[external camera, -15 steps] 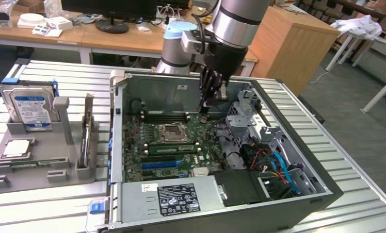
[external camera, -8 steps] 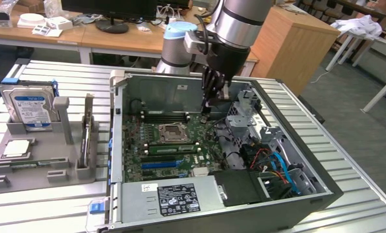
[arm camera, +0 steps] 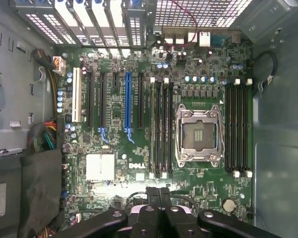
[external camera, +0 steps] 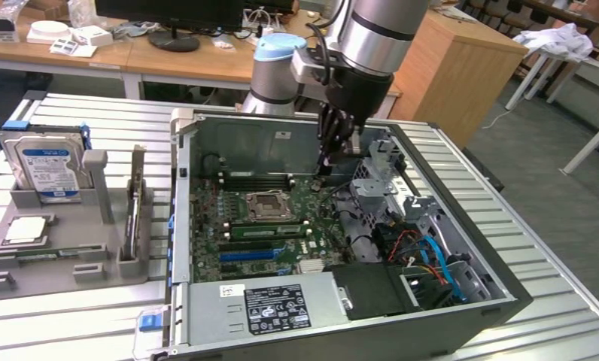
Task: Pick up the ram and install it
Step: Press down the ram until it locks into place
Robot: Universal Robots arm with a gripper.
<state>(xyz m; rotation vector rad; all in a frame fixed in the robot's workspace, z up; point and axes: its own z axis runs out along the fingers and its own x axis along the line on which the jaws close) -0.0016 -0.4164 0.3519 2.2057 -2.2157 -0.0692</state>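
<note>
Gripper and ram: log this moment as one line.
gripper: shut, empty | position: above motherboard | ram: apparently seated beside CPU socket

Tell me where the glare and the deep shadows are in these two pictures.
Wrist view: white glare washes out the motherboard beside the silver block, and the black cover lies in shadow. Exterior view: even room light, brightest on the slatted table, darkest deep inside the computer case.

Motherboard (external camera: 209, 226) in case (external camera: 500, 301), holder (external camera: 79, 229) beside
</note>
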